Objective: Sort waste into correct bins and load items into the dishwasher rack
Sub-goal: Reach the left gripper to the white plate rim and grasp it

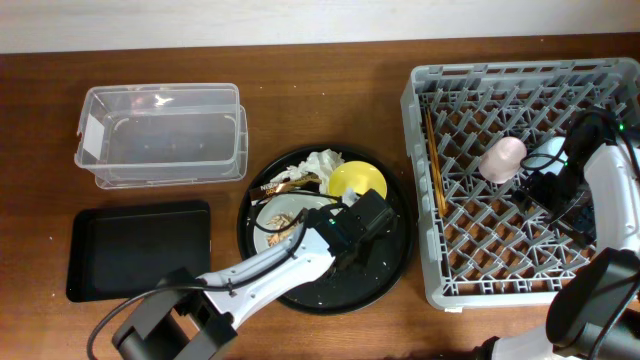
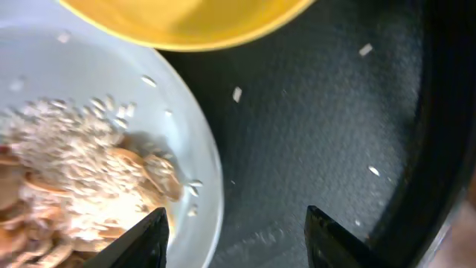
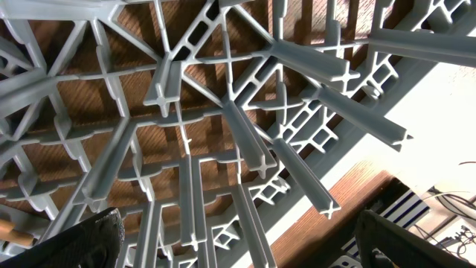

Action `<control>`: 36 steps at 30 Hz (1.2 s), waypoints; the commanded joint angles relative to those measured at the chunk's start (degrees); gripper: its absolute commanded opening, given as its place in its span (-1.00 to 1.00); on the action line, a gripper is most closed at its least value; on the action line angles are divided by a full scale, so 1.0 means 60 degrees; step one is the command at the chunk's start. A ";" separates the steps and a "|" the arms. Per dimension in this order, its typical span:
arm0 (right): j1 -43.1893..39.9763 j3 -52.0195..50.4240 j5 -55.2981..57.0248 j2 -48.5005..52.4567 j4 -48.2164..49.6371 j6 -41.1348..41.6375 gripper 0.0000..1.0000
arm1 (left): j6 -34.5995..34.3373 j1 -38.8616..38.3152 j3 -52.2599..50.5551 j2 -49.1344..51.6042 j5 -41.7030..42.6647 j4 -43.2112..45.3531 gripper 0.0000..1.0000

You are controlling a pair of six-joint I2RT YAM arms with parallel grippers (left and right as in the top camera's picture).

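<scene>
**Left arm.** The left gripper [image 2: 234, 240] hangs low over the round black tray [image 2: 327, 126], its jaws partly open and holding nothing; the rim of the plate [image 2: 190, 141] lies between the two fingers, which suggests a grasp on the plate's edge is being lined up; the food scraps [image 2: 74, 179] and rice sit on that plate, so it probably has to be tipped into a bin before racking; the yellow bowl [image 2: 186, 18] sits just beside the plate.

**Waste and bins.** The tissue [image 1: 320, 163] and the wrapper [image 1: 285, 182] lie at the tray's far side; the clear box [image 1: 160, 135] and the flat black tray [image 1: 140, 250] stand to the left, with no waste visible in either.

**Right arm.** The right gripper [image 3: 238, 246] is spread wide and empty above the lattice of the rack [image 3: 245, 134]; the pink cup [image 1: 502, 158] and the chopsticks [image 1: 433, 160] lie inside the rack.
</scene>
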 commanded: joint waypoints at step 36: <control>-0.0062 0.0022 0.0011 0.0055 0.0000 0.0051 0.97 | 0.0113 -0.0357 0.0200 0.1439 -0.1111 0.1020 -0.97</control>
